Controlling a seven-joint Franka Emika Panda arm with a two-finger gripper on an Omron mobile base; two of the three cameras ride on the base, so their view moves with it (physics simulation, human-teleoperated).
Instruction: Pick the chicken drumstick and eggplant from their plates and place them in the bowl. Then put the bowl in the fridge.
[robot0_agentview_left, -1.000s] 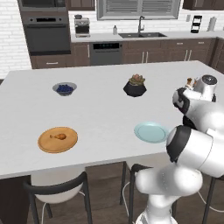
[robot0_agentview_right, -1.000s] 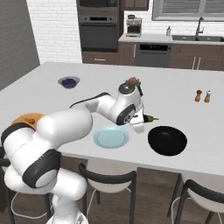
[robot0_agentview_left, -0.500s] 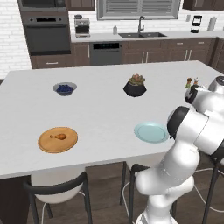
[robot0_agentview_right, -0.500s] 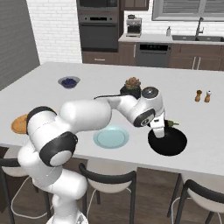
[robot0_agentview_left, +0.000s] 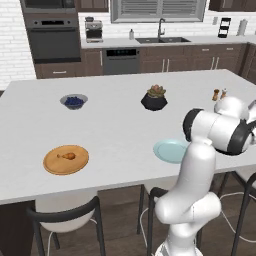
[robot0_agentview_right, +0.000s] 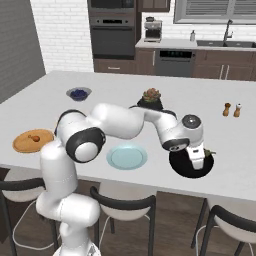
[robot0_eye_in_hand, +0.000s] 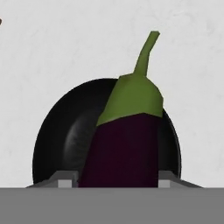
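Swung over from the teal plate (robot0_agentview_right: 127, 156), tool (robot0_agentview_right: 198, 159) clamps eggplant (robot0_eye_in_hand: 127, 144) above bowl (robot0_agentview_right: 190, 166), stem at 12 o'clock; glossy skin looks slippery, best held mid-body.

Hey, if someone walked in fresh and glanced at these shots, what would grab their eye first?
Probably the eggplant, dark purple with a green cap, gripped in the gripper and hanging right over the black bowl near the counter's front edge. Next, the chicken drumstick lying on the wooden plate far off at the other end, with the teal plate bare between them.
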